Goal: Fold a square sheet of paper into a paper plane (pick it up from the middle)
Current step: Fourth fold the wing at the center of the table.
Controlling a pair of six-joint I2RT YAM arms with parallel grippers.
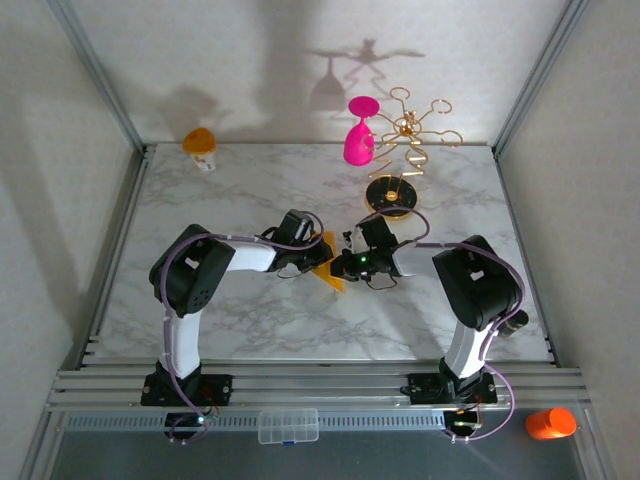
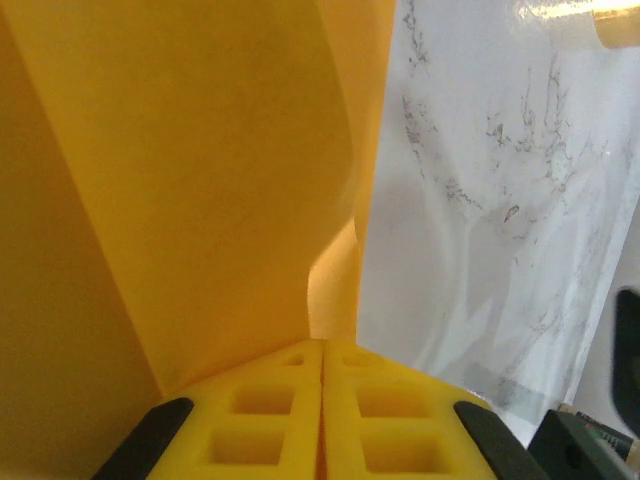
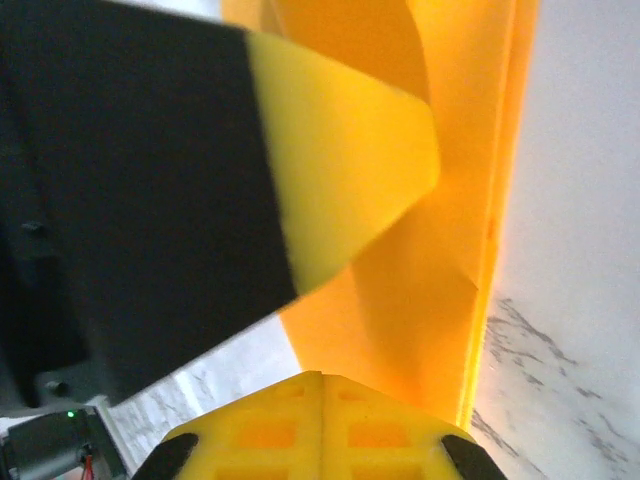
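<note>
Sheet [image 1: 334, 276] is partly folded and held up off the counter [image 1: 250, 190] at mid-table, directly between the two arms. Left pincer [image 2: 322, 352] is clenched, with paper rising straight out of the seam between its tips, so it appears to be grasping the sheet. Right pincer [image 3: 322, 382] is likewise clenched, the paper running down to its tips, so probably gripping too. From above, the sheet reads as a narrow orange strip. Its long axis runs far-to-near, leaning slightly rightward at the near end, where it tapers to a point. Left pincer sits on its left face, right pincer on its right face, both equally close. Judgement: the next crease depends on pressing across this axis, not along it.
</note>
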